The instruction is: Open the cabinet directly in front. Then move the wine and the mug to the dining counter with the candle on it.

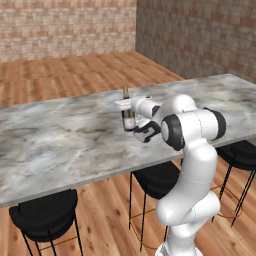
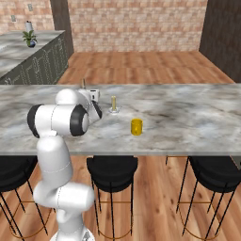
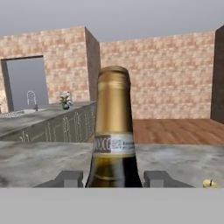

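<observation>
Glossy glass wine (image 3: 113,144), veined marble dining counter (image 1: 60,140), wooden floor (image 2: 141,66)

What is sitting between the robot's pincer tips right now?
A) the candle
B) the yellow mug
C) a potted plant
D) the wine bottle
D: in the hand view the wine bottle with its golden neck stands between the two tips of the pincer, while the yellow mug and the candle stand apart on the dining counter.
</observation>
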Motion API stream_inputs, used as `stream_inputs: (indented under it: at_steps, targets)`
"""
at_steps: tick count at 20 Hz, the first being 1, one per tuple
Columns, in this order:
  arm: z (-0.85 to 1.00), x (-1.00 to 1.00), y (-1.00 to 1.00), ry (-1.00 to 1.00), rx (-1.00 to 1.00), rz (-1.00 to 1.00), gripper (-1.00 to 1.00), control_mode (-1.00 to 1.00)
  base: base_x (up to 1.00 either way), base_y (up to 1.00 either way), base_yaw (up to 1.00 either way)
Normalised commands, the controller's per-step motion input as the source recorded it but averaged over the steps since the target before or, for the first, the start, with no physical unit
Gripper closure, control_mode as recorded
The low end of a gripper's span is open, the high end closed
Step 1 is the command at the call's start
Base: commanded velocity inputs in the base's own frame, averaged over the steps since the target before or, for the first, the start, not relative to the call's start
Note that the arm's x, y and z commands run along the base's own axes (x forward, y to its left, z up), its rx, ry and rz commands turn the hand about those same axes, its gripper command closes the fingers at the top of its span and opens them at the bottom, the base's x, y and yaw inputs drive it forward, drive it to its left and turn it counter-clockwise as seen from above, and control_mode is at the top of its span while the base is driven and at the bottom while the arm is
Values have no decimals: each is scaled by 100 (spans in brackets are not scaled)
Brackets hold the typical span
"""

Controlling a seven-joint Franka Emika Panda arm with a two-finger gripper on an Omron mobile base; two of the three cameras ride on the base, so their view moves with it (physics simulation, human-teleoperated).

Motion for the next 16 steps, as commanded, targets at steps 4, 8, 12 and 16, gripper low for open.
stream_inputs:
  at_steps: [4,8,12,16]
  targets:
    - [-45,0,0,-6,2,0,100,-100,0,0,0]
    - [-23,7,0,-1,1,0,100,-100,0,0,0]
    - [-12,7,-6,-2,6,0,100,-100,0,0,0]
    - [-11,0,-16,-8,16,0,100,-100,0,0,0]
